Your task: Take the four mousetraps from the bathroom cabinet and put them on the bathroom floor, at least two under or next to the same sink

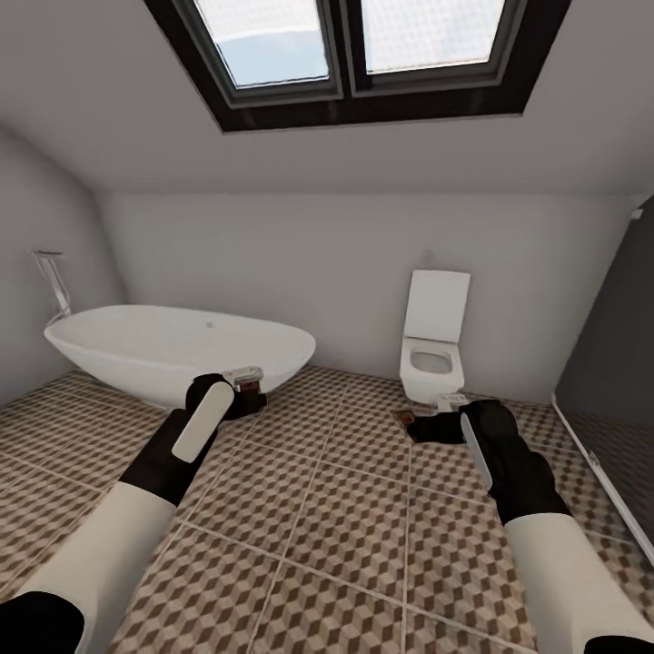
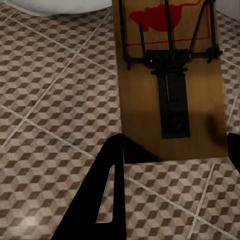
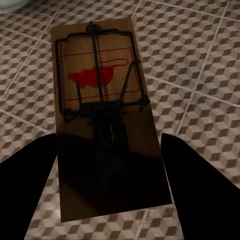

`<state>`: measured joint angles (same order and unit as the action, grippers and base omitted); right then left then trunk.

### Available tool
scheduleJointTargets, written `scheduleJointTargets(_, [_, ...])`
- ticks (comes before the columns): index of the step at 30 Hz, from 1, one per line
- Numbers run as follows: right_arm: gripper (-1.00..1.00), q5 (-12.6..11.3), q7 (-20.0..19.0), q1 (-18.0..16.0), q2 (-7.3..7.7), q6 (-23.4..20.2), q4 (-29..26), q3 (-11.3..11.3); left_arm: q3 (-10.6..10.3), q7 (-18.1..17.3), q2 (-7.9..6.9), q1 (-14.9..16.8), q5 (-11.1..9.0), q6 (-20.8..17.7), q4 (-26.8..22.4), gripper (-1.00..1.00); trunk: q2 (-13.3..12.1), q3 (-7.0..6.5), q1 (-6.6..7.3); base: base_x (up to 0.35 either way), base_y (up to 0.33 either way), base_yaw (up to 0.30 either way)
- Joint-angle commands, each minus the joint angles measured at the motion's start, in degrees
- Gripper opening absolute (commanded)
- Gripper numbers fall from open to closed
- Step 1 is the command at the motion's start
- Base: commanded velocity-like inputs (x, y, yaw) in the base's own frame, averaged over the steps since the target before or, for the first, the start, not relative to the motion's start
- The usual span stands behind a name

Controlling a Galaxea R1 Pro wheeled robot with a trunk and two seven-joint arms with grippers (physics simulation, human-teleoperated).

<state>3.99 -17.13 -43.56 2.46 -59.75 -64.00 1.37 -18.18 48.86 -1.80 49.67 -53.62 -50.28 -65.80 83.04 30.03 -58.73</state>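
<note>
My left gripper (image 1: 247,392) is shut on a mousetrap (image 1: 254,398), held just in front of the bathtub's near side. In the left wrist view this mousetrap (image 2: 150,100) is a brown wooden slab with a red mouse print and a black wire spring, clamped in the left gripper (image 2: 175,152). My right gripper (image 1: 427,423) is shut on a second mousetrap (image 1: 411,420) above the bathroom floor (image 1: 318,509), in front of the toilet. The right wrist view has that mousetrap (image 3: 105,115) flat in the right gripper (image 3: 107,147). The cabinet and the sink are out of view.
A white oval bathtub (image 1: 173,350) stands at the back left with a tall chrome tap (image 1: 54,282) behind it. A white square toilet (image 1: 434,350) is against the far wall. A dark panel (image 1: 613,363) closes the right side. Cube-patterned tiles stretch between my arms.
</note>
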Motion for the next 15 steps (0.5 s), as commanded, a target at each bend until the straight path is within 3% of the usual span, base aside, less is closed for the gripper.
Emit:
scheduleJointTargets(1, [-1.0,0.3,-0.37,-0.03,0.0,-0.25,-0.08,0.06,-0.19,0.62,-0.05,0.08,-0.43,-0.08,-0.03,-1.0,0.04,0.12,0.0,0.0,0.0,0.277])
scheduleJointTargets(15, [-1.0,0.32,-0.36,-0.03,0.0,-0.25,-0.08,0.04,-0.23,0.63,0.04,0.08,-0.43,-0.11,-0.03,-1.0,0.04,0.81,0.0,0.0,0.0,0.277])
